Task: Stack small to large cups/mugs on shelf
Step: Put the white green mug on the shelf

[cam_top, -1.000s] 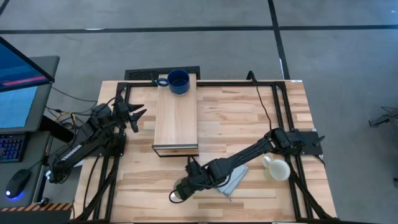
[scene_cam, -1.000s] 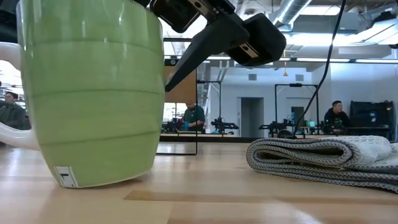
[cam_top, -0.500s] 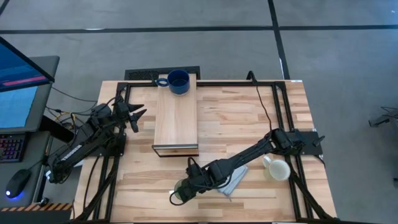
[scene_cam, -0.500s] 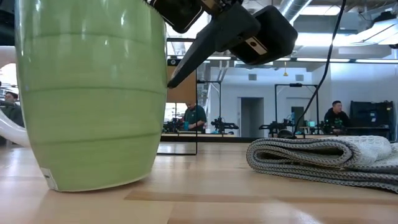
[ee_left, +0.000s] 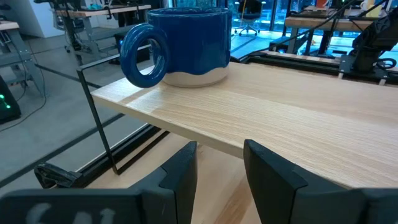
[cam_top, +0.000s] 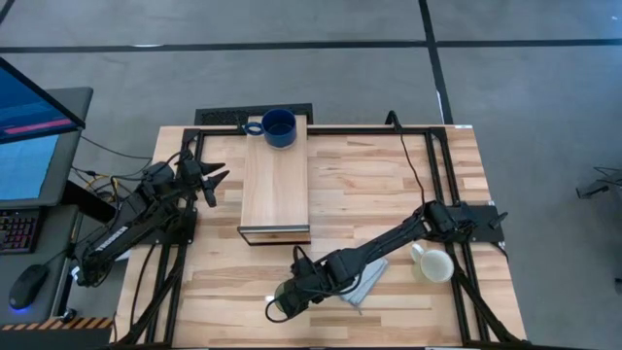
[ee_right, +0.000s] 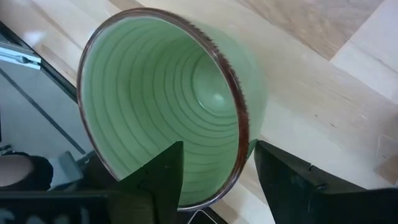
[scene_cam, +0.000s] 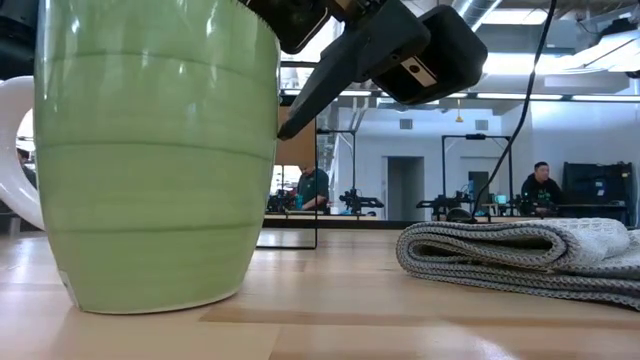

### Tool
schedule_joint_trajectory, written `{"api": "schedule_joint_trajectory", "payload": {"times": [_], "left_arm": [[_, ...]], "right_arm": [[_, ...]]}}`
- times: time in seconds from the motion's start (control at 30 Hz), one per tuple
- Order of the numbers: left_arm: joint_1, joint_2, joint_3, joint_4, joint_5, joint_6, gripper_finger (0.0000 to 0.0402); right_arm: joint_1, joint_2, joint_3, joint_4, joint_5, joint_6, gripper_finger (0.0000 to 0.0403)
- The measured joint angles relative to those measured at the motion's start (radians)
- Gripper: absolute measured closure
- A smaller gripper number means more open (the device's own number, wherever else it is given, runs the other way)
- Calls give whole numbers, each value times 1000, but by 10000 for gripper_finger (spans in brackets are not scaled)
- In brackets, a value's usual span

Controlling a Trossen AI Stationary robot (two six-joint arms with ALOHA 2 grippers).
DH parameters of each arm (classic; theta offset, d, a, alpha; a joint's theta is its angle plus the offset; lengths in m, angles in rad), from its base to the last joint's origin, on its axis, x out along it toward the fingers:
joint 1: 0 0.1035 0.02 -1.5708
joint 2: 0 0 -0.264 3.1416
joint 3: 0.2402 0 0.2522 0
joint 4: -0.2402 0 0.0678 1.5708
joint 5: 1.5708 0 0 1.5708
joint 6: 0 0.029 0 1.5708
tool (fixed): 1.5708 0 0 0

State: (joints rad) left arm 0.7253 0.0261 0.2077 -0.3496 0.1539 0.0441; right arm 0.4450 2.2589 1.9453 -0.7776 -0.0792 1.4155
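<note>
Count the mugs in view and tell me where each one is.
3. The dark blue mug stands on the shelf's far end. The light green mug is at the table's near edge, at the right gripper. The white mug lies near the table's right side.

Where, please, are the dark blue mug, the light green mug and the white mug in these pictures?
dark blue mug (ee_left: 189, 40): left wrist view, on its outer side wall.
light green mug (scene_cam: 150, 160): low view, on its outer wall.
white mug (cam_top: 434, 265): high view, on its open mouth, as it lies by the right arm's base.
</note>
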Motion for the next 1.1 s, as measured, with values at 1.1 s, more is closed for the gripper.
{"api": "schedule_joint_trajectory", "payload": {"times": [1.1], "left_arm": [[0,0,0,0,0,-3,278]], "right_arm": [[-11,-125,412,-597,466,-509,188]]}}
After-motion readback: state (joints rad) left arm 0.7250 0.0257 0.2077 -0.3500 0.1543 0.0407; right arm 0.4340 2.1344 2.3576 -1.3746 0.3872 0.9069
